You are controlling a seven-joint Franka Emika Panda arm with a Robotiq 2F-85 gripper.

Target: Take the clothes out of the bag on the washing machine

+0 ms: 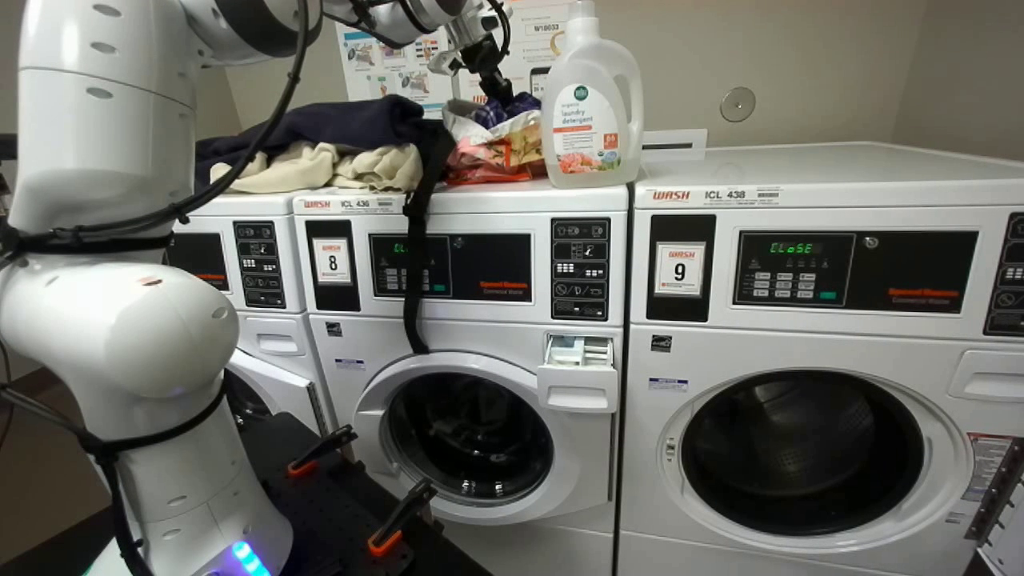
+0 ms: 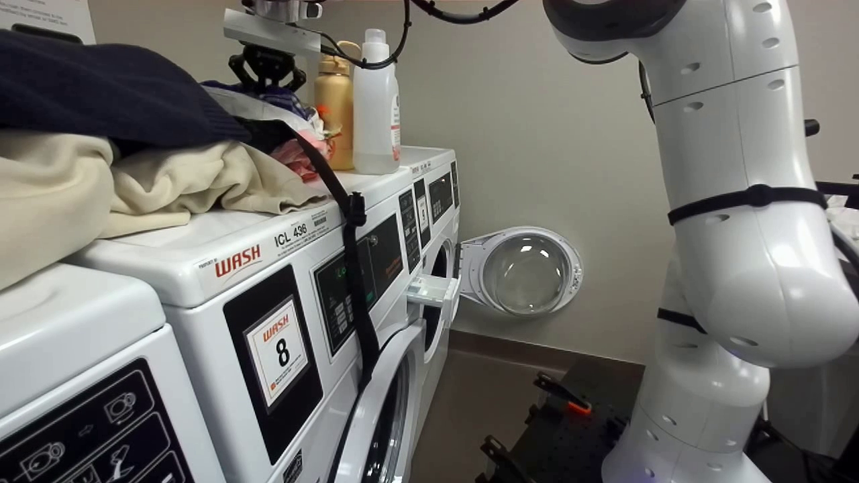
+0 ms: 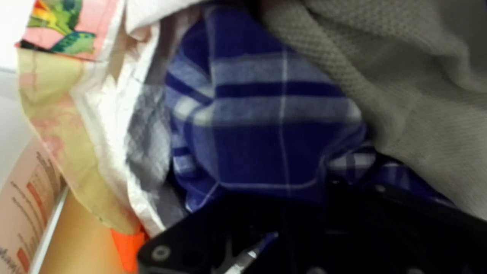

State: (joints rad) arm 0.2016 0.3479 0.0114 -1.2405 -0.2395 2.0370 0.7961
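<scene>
The small red-orange bag (image 1: 498,164) stands on top of the washing machine (image 1: 480,206) marked 8, its pale mouth open upward. Dark blue plaid clothes (image 3: 262,152) bulge from that mouth. My gripper (image 1: 498,94) points down into the bag's opening, its jaws closed on the plaid cloth; dark shadow hides the fingertips in the wrist view. A pale knit cloth (image 3: 418,114) shows beside the plaid; whether it is inside the bag I cannot tell. To the bag's side lie a navy garment (image 2: 100,94) and a beige one (image 2: 194,178).
A white detergent bottle (image 1: 592,120) stands close against the bag, with a gold bottle (image 2: 333,100) behind it. A black strap (image 1: 414,280) hangs down the washer front. The detergent drawer (image 1: 578,388) is pulled out, and a wall with posters (image 1: 384,68) rises behind.
</scene>
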